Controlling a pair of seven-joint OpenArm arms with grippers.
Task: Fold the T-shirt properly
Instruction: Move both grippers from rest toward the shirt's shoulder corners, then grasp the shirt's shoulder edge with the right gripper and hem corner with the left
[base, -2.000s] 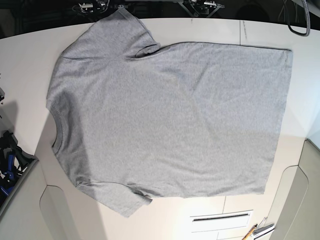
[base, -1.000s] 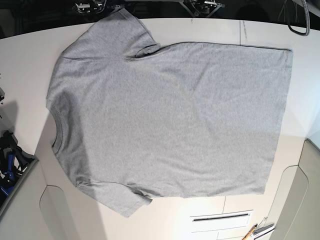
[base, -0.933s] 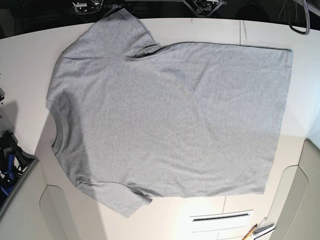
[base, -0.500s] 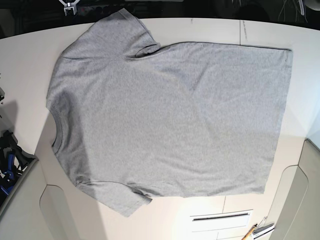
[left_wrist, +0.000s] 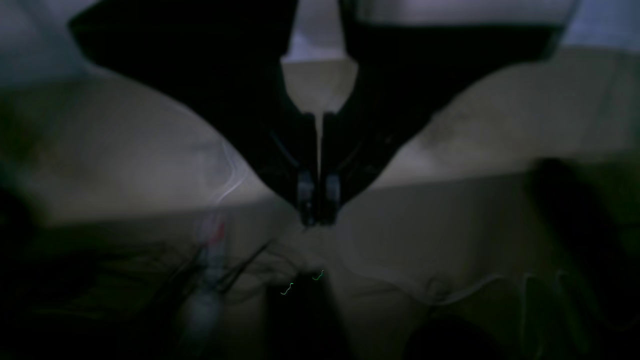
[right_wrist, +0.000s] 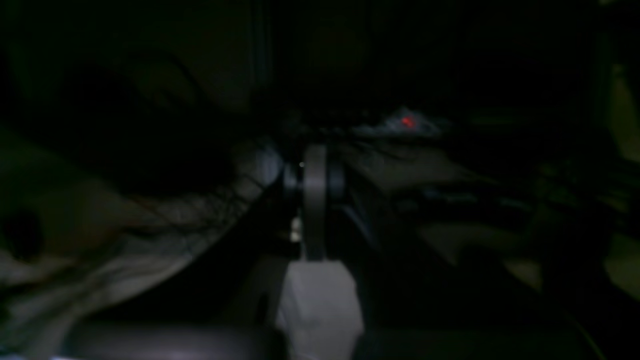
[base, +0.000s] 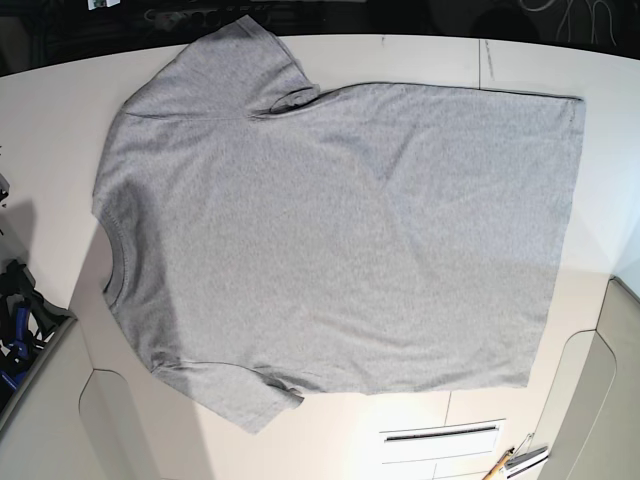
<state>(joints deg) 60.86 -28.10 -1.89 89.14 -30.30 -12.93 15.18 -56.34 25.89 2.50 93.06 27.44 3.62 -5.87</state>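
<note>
White table (base: 420, 55) with rounded corners and seam lines; a thin dark line crosses its far edge. Near edge: a pale panel with a long dark slot (base: 441, 434). Beside it, lower right, a pencil-like stick (base: 498, 464) and a small metallic item (base: 527, 458), touching or nearly. Lower left: blue-and-black hardware (base: 20, 325), partly cut off.

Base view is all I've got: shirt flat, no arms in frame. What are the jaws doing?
Observer: The left gripper has its jaws shut, with nothing between them.
Operator: Right one?
Observer: The right gripper is shut too; that view is very dark.
Operator: Either wrist view show the T-shirt?
Observer: No, neither shows it. Blurred cables lie below the left jaws.
</note>
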